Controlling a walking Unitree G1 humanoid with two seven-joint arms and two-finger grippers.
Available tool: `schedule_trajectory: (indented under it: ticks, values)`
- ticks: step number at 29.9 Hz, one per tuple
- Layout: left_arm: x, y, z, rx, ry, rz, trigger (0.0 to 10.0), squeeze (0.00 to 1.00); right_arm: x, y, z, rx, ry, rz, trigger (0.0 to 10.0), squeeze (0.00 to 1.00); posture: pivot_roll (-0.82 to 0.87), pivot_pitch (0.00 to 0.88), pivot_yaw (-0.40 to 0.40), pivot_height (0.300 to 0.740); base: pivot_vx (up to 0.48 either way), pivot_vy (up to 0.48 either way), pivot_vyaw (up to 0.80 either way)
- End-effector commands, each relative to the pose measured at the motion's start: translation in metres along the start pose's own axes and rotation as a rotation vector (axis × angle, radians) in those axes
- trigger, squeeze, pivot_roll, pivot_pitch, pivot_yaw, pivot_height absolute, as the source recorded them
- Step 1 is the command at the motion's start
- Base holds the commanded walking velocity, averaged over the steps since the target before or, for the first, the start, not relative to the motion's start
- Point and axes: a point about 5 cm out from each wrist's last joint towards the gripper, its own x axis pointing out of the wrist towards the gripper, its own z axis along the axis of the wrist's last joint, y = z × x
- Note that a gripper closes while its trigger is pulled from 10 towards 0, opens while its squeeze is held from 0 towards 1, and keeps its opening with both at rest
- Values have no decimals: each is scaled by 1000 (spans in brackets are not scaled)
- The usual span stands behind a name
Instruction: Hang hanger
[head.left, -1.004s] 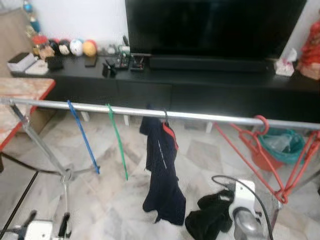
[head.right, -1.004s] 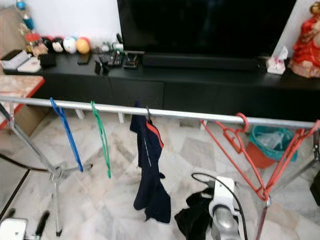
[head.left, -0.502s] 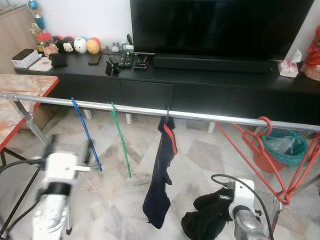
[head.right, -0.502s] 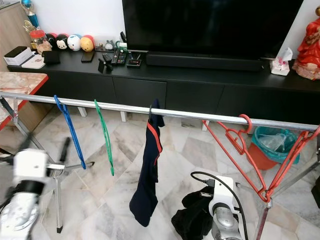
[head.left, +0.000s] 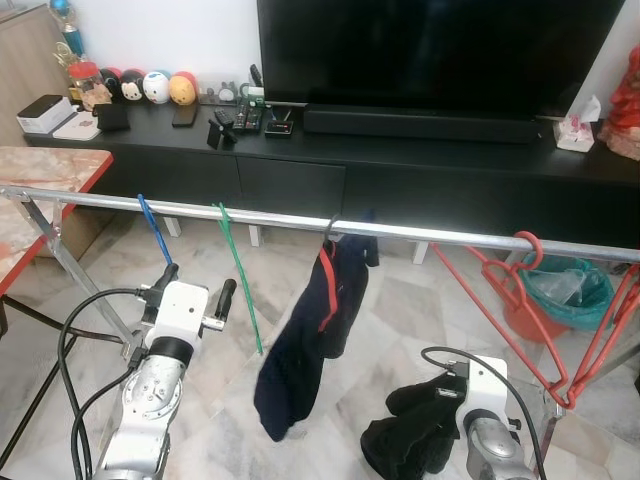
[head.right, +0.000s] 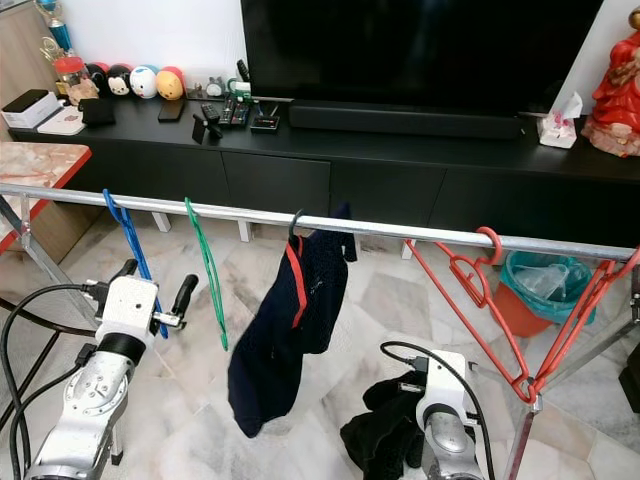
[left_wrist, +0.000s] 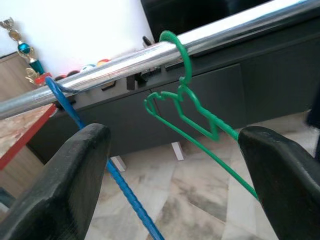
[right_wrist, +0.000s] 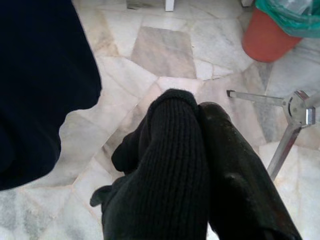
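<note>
Rising from the lower corner where it was a blur half a second ago, the left gripper (head.left: 192, 284) is now hovering empty, fingers spread, just below the rail (head.left: 250, 215) between the blue hanger (head.left: 152, 222) and green hanger (head.left: 236, 290). The navy garment (head.left: 305, 345), on its hanger (head.left: 328, 235) hooked over the rail, is swinging out at a slant. The right gripper (right_wrist: 200, 165) is clamping black knit cloth (right_wrist: 165, 165); its wrist view is showing that grip close up, above marble floor (right_wrist: 165, 45).
</note>
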Motion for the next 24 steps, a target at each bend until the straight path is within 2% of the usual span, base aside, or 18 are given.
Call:
schedule_trajectory:
  ticks: [1, 14, 24]
  values:
    - [2, 0, -2, -11, 8, -1, 10000, 0, 1, -1, 3, 7, -12, -3, 10000, 0, -24, 0, -9, 740, 0, -319, 0]
    - [3, 4, -5, -11, 34, 16, 10000, 0, 0, 3, 2, 10, -12, 27, 10000, 0, -32, 0, -1, 740, 0, -355, 0]
    - [7, 6, -5, -31, 35, 14, 10000, 0, 0, 7, 2, 8, -10, 56, 10000, 0, -32, 0, -3, 740, 0, 0, 0]
